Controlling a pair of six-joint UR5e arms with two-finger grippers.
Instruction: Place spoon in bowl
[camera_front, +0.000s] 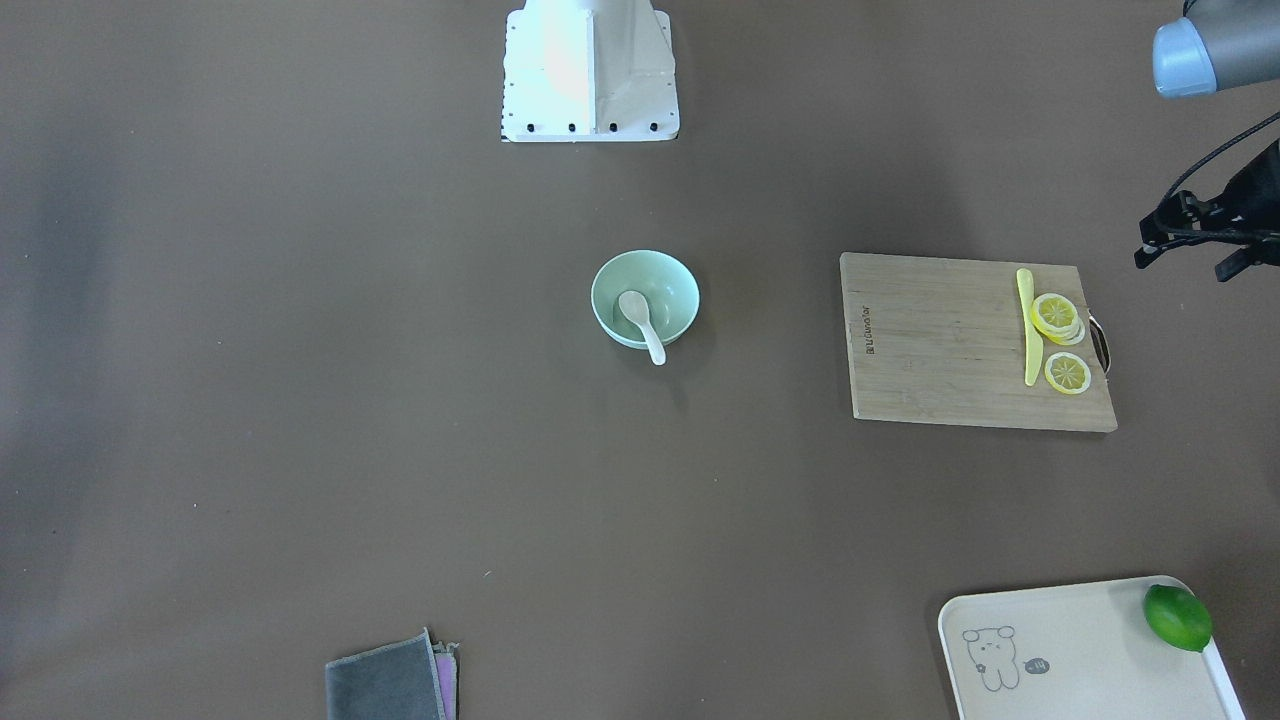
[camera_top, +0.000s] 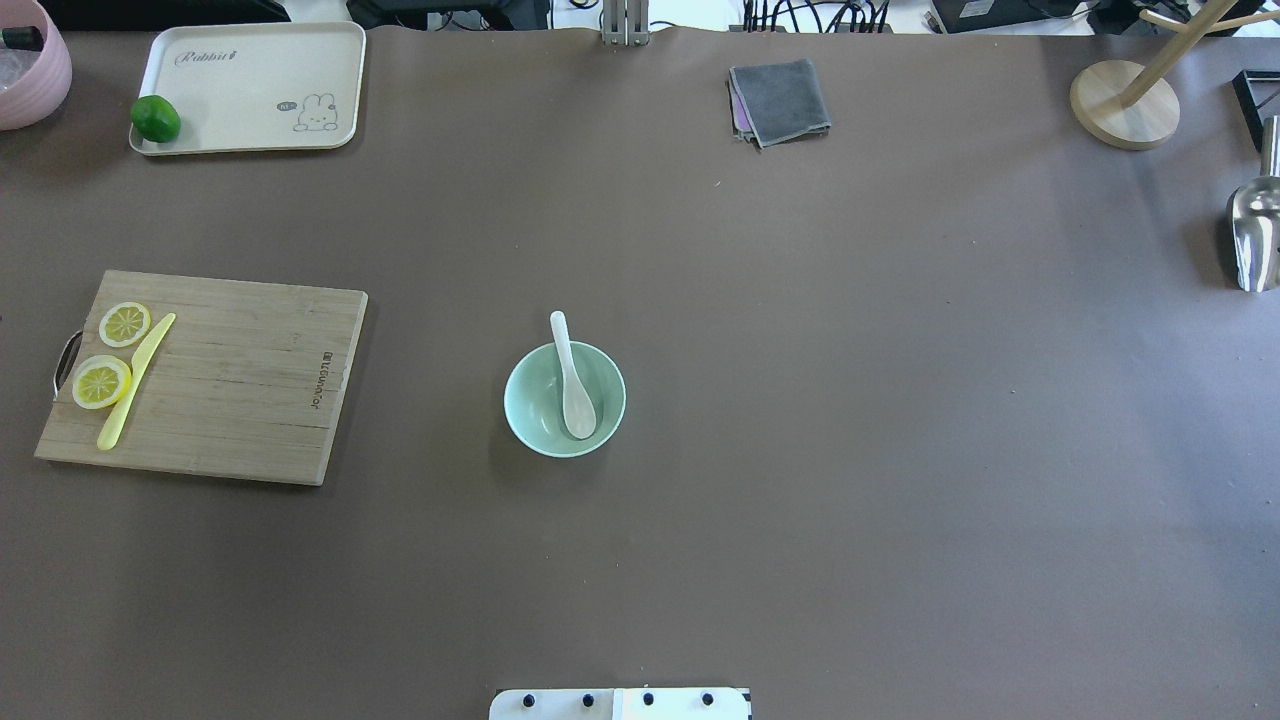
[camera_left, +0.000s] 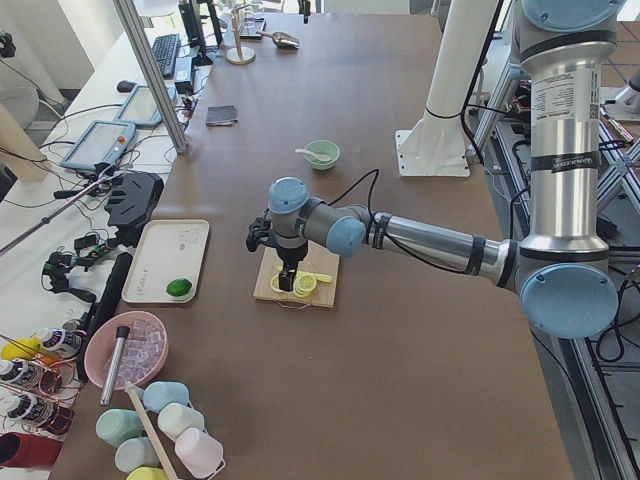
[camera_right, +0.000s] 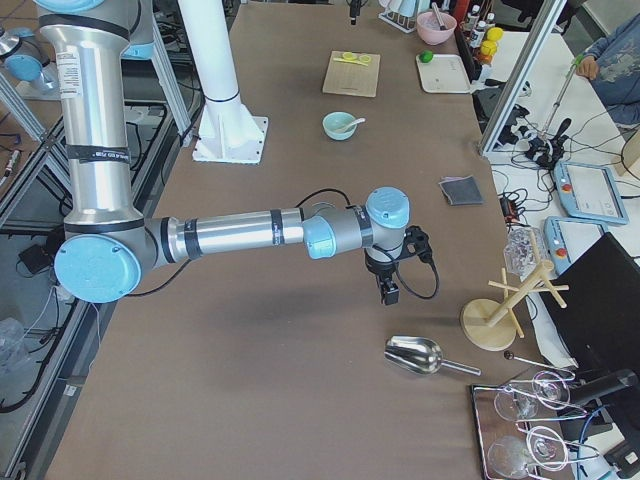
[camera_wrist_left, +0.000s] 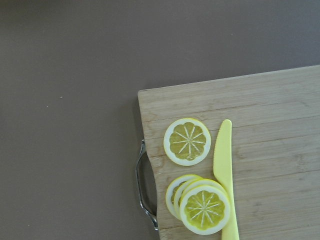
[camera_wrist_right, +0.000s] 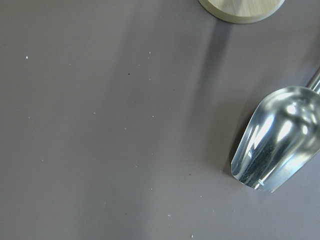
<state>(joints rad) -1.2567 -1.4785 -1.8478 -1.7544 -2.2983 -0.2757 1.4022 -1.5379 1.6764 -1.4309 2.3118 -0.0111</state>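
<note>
The white spoon (camera_top: 575, 395) lies in the mint-green bowl (camera_top: 535, 400) at the table's middle. Its scoop rests inside and its handle leans over the far rim. Both also show in the front view, the spoon (camera_front: 640, 320) inside the bowl (camera_front: 682, 285). My left gripper (camera_left: 287, 280) hangs over the handle end of the wooden board, far from the bowl. My right gripper (camera_right: 388, 292) hangs over bare table near a metal scoop, also far from the bowl. I cannot tell whether either is open or shut. Neither wrist view shows any fingers.
A wooden cutting board (camera_top: 230, 390) holds lemon slices (camera_top: 101, 381) and a yellow knife (camera_top: 135, 382). A tray (camera_top: 250, 60) with a lime (camera_top: 156, 119) and a grey cloth (camera_top: 782, 100) lie at the far edge. A metal scoop (camera_top: 1255, 235) and a wooden stand (camera_top: 1124, 104) are at far right.
</note>
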